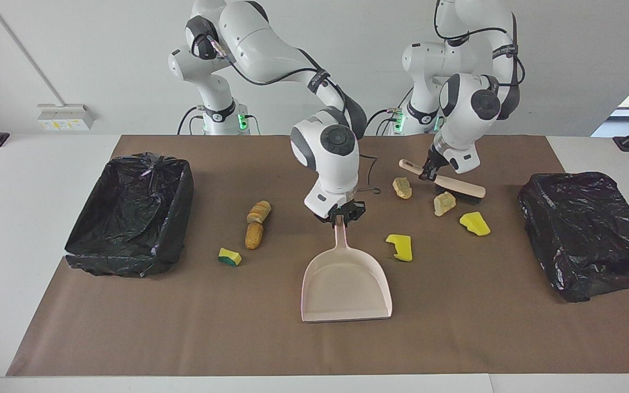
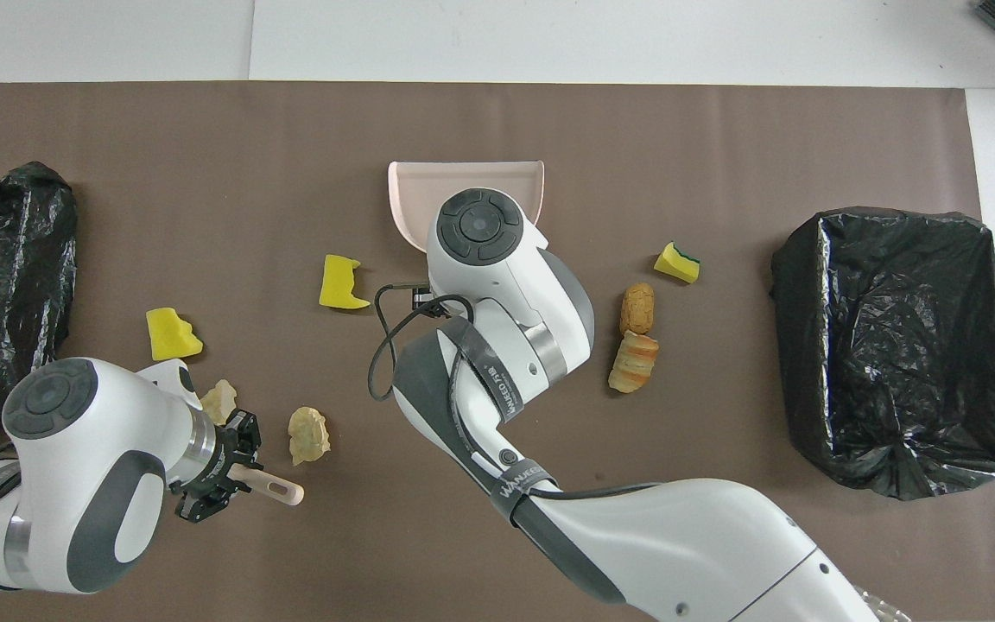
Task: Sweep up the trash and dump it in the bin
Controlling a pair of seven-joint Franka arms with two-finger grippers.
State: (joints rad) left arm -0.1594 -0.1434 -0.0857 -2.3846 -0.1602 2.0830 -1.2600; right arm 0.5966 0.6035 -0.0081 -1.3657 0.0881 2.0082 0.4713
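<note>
Closest to the robots, the left tool [image 1: 428, 173] is clamped on the handle of the hand brush [image 1: 459, 187], bristles down beside two pale lumps [image 1: 402, 187] of trash that lie just apart from each other. Those lumps look crumbly, so a hard knock may well break them into smaller bits; a gentle push with the bristles low against the tabletop [image 1: 456, 327] suits them, not a pinch.

Next out, mid-table, the right tool [image 1: 340, 214] is closed narrow on the dustpan [image 1: 345, 284] by its handle tip, the pan's open mouth pointing away from the robots. Level with it, toward the right arm's end, two bread pieces [image 1: 256, 224] lie end to end, light and likely to roll.

A little farther, two yellow sponge chunks [image 1: 400, 246] sit toward the left arm's end, and a green-backed sponge [image 1: 229, 256] sits near the bread. All look soft, springy and near weightless, so they could hop off the bristles; sweep them from the side away from the pan.

A black-lined bin [image 1: 181, 180] waits at each end, nothing in either yet, as far as I can see
</note>
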